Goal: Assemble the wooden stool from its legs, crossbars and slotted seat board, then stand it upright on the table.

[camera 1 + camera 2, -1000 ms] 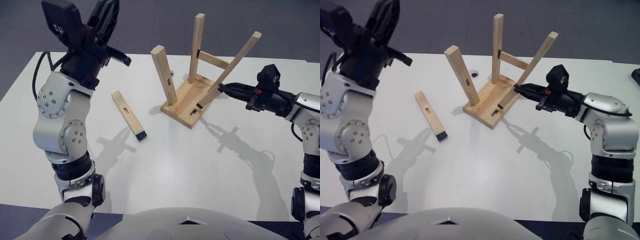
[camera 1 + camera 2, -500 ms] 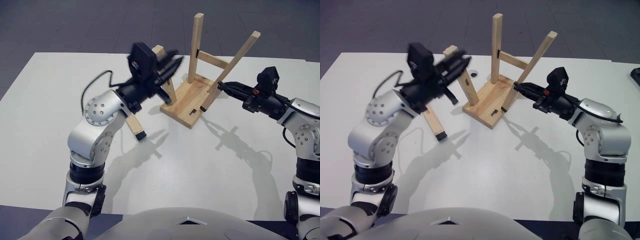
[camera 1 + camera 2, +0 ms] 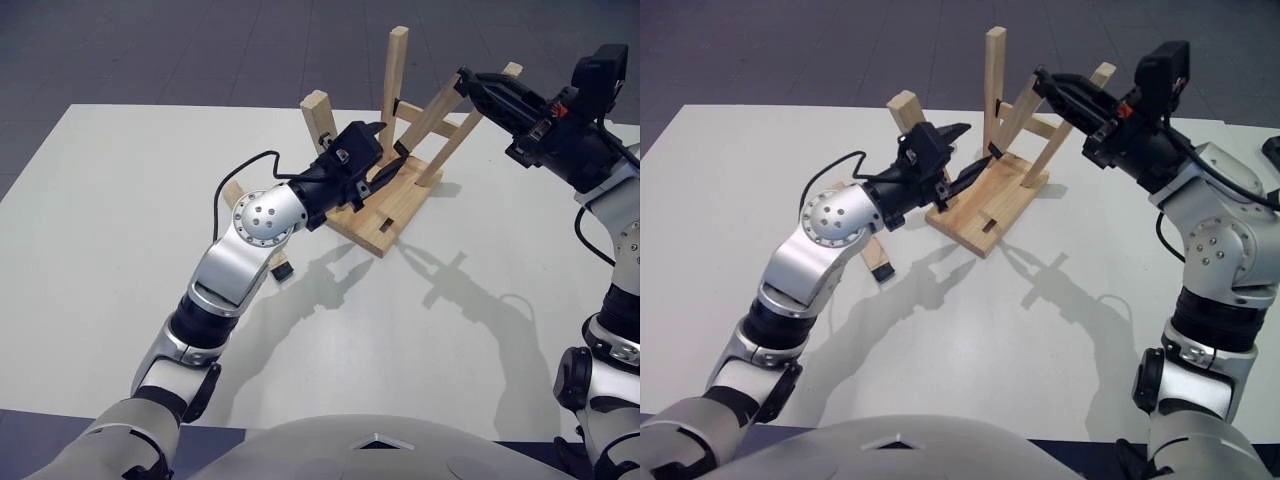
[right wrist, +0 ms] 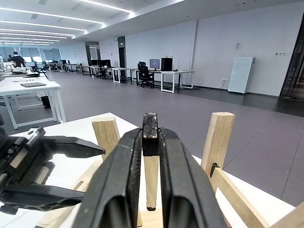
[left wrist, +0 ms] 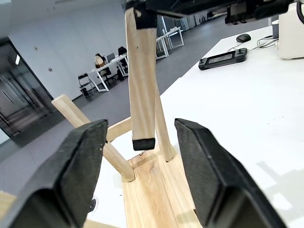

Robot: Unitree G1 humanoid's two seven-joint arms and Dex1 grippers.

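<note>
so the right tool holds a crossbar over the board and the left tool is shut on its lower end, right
No: the left tool is open, its fingers either side of the crossbar without touching, as the left wrist view shows. The rest holds.

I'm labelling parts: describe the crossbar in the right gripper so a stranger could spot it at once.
On the white table lies the seat board with legs standing up from it. The right gripper is shut on the upper end of one crossbar. Unlike its neighbours, it hangs above the board, black-capped end down, between the open fingers of the left gripper.
</note>
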